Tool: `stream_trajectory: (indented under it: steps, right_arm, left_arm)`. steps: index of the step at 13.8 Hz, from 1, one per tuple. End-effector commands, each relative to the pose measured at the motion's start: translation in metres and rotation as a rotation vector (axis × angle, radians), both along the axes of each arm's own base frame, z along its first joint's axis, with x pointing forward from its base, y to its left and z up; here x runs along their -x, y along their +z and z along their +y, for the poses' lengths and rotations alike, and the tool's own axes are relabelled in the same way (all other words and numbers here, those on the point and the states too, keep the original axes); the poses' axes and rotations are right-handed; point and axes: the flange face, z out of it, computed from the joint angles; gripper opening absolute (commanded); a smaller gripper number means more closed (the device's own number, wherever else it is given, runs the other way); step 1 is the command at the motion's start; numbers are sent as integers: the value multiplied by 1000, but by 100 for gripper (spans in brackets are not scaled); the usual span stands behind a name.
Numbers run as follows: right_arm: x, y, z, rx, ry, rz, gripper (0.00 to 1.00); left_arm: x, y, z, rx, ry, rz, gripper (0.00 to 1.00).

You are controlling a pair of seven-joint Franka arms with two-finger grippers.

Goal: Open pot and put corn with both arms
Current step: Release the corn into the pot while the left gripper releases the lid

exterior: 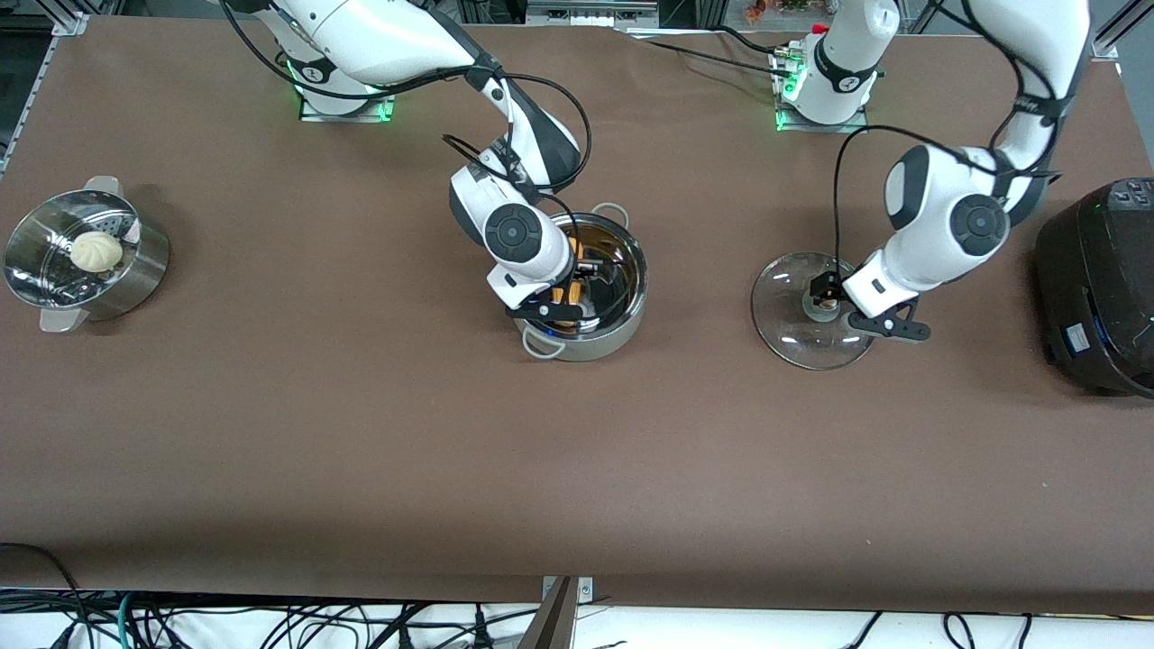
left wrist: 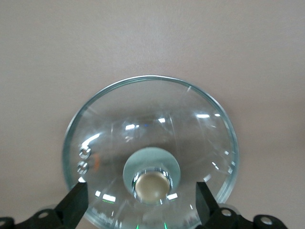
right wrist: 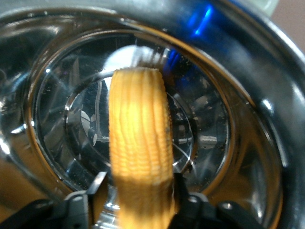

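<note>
The steel pot (exterior: 628,281) stands open mid-table. My right gripper (exterior: 564,296) reaches down into it, opening to let go of the yellow corn cob (exterior: 559,297). In the right wrist view the corn (right wrist: 138,133) runs out from between my fingers (right wrist: 140,191) over the pot's shiny bottom (right wrist: 205,138). The glass lid (exterior: 793,329) lies on the table toward the left arm's end. My left gripper (exterior: 825,302) is over its knob, open. In the left wrist view both fingers (left wrist: 141,200) stand wide apart, clear of the knob (left wrist: 152,185) on the lid (left wrist: 143,124).
A perforated steel steamer (exterior: 140,270) with a white bun (exterior: 96,251) stands at the right arm's end of the table. A big black cooker (exterior: 1100,279) stands at the left arm's end, close to the left arm's elbow.
</note>
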Motion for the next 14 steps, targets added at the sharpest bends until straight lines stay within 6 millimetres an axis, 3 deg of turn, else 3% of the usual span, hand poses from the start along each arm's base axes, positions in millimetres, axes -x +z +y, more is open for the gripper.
stream_trajectory:
  steps: [1,3,5,7,8,11,12,13,14]
  right_arm:
    - [-8,23,2,-13,14,-42,100]
    - [-13,51,-2,-28,10,-75,100]
    - [-32,92,-23,-28,-12,-150,100]
    - [-41,130,-47,19,-5,-188,100]
    - [-43,148,-58,46,-1,-204,100]
    - [-63,203,-107,117,-18,-303,100]
    - [-71,208,-133,157,-14,-282,100]
    - [-87,217,-178,189,-49,-255,100]
    - [-93,240,-200,188,-39,-281,100]
  left_arm:
    - [-26,104,6,16,43,62,100]
    - [-40,176,8,1,64,92,100]
    - [-41,242,20,-75,102,105,100]
    - [-30,289,29,-86,159,128,100]
    - [-24,306,32,-87,164,125,100]
    - [-18,321,39,-85,181,110,100]
    - [-16,325,43,-83,189,101,100]
    - [-15,328,45,-80,194,93,100]
    - [-13,333,48,-75,202,79,100]
